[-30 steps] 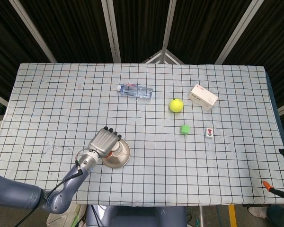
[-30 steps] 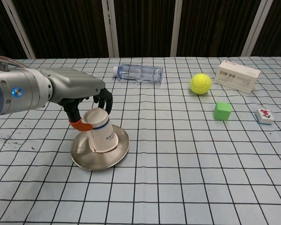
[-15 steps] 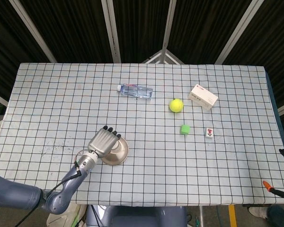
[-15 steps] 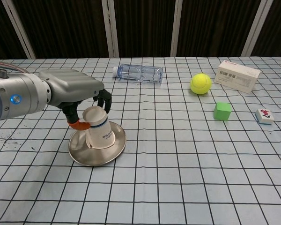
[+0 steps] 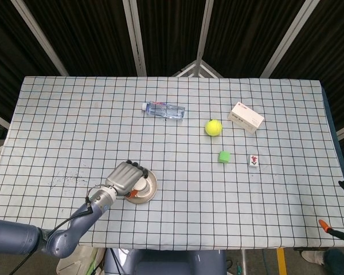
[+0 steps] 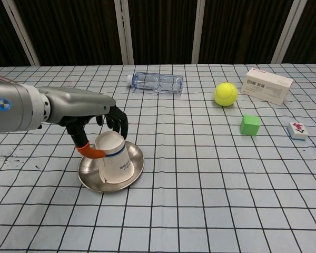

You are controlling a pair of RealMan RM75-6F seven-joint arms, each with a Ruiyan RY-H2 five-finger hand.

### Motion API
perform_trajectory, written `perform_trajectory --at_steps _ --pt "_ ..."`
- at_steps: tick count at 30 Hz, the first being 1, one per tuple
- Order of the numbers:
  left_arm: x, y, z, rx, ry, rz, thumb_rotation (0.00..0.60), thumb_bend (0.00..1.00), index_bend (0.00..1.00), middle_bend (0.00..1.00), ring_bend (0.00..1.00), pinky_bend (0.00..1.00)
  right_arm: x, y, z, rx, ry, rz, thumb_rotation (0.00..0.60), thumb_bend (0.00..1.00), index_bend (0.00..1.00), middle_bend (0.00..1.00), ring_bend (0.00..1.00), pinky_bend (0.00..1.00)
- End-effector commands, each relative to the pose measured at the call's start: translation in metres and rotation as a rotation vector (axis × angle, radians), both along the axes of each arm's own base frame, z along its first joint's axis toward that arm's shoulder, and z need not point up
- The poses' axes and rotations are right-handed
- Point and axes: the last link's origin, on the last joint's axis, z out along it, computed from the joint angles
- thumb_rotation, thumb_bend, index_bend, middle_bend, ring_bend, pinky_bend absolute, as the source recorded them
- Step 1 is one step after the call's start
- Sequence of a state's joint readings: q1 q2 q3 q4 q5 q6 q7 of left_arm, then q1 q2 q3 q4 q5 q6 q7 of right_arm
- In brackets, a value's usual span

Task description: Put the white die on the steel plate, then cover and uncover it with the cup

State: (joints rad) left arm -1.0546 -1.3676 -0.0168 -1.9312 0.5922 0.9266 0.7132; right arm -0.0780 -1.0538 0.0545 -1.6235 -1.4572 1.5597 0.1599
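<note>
A round steel plate lies near the table's front left. An upturned white paper cup with a blue ring sits on it, tilted, mouth down toward the plate. My left hand grips the cup from above, fingers curled around its base and an orange-tipped thumb at its left side. The white die is hidden; I cannot tell whether it is under the cup. In the head view the cup is mostly covered by the hand. My right hand is at the right edge of the head view.
A lying clear water bottle is behind the plate. To the right are a yellow tennis ball, a white box, a green cube and a small white tile with a red mark.
My left hand, the cup and the plate under it have shifted slightly toward the table's front. The cup leans a bit further over.
</note>
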Motion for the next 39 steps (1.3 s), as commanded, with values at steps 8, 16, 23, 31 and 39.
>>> perform_trajectory --at_steps 8,16,23,31,39 --pt "-0.006 -0.004 0.007 -0.059 0.018 0.039 0.6 0.55 0.44 0.39 0.23 0.23 0.0 0.001 0.0 -0.001 -0.001 -0.001 0.6 0.04 0.12 0.12 0.12 0.02" --pt "-0.008 0.003 0.014 -0.036 0.074 0.007 0.6 0.56 0.44 0.4 0.23 0.23 -0.001 0.001 0.0 0.006 -0.004 -0.003 0.6 0.04 0.12 0.12 0.12 0.02" --pt "-0.008 0.014 0.016 0.113 0.137 -0.104 0.6 0.56 0.45 0.4 0.24 0.23 -0.002 0.001 0.001 0.001 -0.004 -0.004 0.6 0.04 0.12 0.12 0.12 0.02" --pt "-0.011 0.025 0.01 0.241 0.208 -0.197 0.6 0.56 0.45 0.4 0.24 0.24 -0.003 0.001 0.0 0.009 -0.005 -0.008 0.6 0.04 0.12 0.12 0.12 0.02" --pt "-0.007 0.026 -0.014 0.248 0.177 -0.24 0.6 0.56 0.45 0.4 0.24 0.24 -0.003 0.001 -0.001 0.011 -0.006 -0.013 0.6 0.04 0.12 0.12 0.11 0.02"
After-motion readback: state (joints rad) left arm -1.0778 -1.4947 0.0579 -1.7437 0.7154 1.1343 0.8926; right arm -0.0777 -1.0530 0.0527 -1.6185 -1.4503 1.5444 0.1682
